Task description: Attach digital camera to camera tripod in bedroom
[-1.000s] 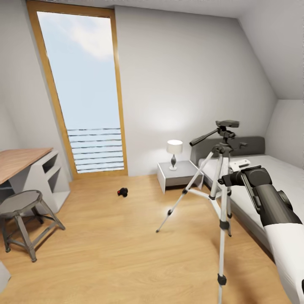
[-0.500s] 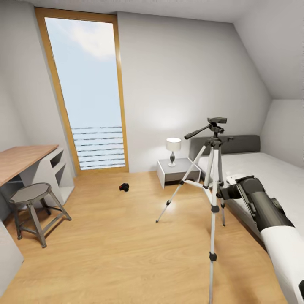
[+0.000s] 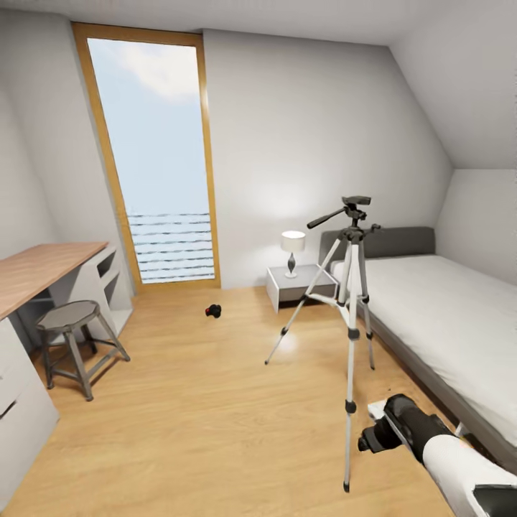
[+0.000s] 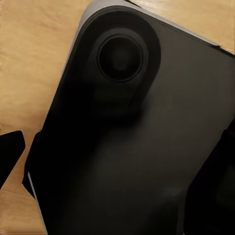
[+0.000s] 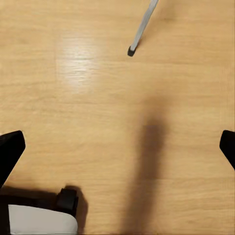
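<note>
Two task items well apart: digital camera (image 3: 212,310) on floor nr window | camera tripod (image 3: 350,287) stands beside bed (image 3: 445,316), head bare | right fingers (image 5: 10,152) apart, empty; left: can't tell.

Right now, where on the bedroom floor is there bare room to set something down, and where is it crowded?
The widest bare patch of floor lies between the stool and the camera tripod. The bed top is bare too. It is crowded around the tripod's spread legs, between nightstand and bed. The digital camera lies alone before the window.
</note>
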